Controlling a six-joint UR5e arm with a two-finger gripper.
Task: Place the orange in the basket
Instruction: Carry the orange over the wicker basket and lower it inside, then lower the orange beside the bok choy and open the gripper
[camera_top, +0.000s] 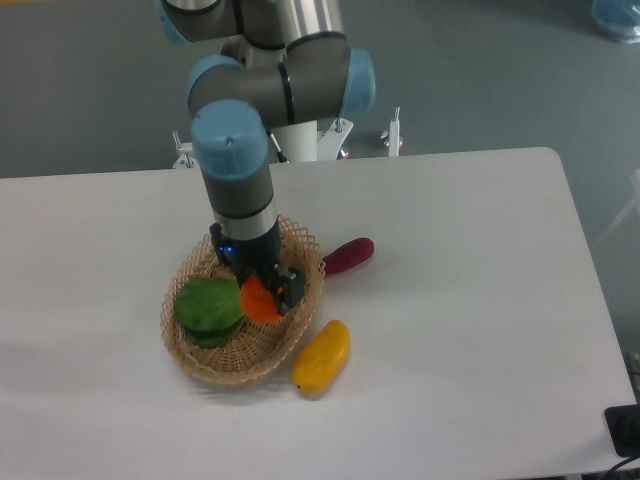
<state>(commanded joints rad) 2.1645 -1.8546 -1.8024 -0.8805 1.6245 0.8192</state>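
Gripper (262, 291) clasps the round bright orange fruit (258, 299) above the shallow tan wicker basket (205, 356), left of centre; best lowered beside the leafy green vegetable (209, 305) before letting go.

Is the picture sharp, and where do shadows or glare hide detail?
Fixed camera view: focus is fair but soft; lighting is even, with only faint shadows under the basket and the yellow fruit. No strong glare on the white table. The dark gripper hides part of the orange, so finger detail is unclear.
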